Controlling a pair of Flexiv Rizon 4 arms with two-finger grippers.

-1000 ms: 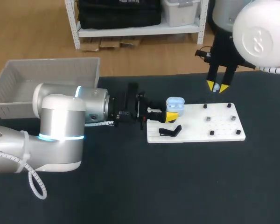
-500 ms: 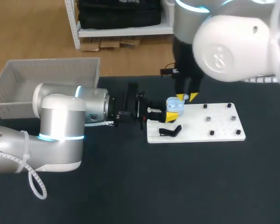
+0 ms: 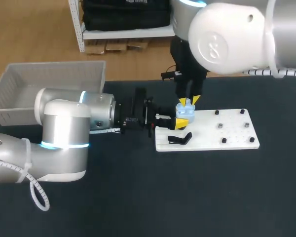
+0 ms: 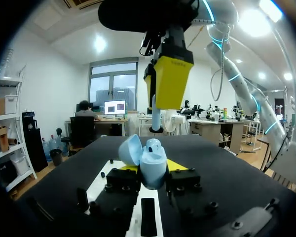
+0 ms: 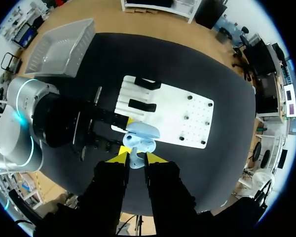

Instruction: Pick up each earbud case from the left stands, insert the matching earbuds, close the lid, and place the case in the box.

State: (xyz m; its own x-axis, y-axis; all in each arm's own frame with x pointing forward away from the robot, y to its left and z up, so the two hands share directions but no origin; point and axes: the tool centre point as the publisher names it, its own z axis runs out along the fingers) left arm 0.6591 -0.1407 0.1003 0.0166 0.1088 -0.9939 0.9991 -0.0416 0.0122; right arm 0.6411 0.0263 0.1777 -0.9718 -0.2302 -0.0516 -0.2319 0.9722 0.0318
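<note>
Earbud case (image 3: 185, 112) under right hand's (image 3: 188, 101) earbud (image 5: 134, 160)

The earbud case (image 3: 185, 109) is pale blue, lid and body alike, and the earbud (image 5: 134, 159) is the same pale blue. The left gripper (image 3: 180, 121) and right gripper (image 3: 188, 101) are black with bright yellow tips. The stand board (image 3: 232, 132) is white, dotted with small black pegs, and the near stand (image 3: 180, 138) on it is black. The table (image 3: 138, 197) is matt black. The box (image 3: 49, 76), far left, is light grey. The left arm (image 3: 64, 118) is silver and white with a glowing cyan ring. The right arm (image 3: 227, 29) is white.
</note>
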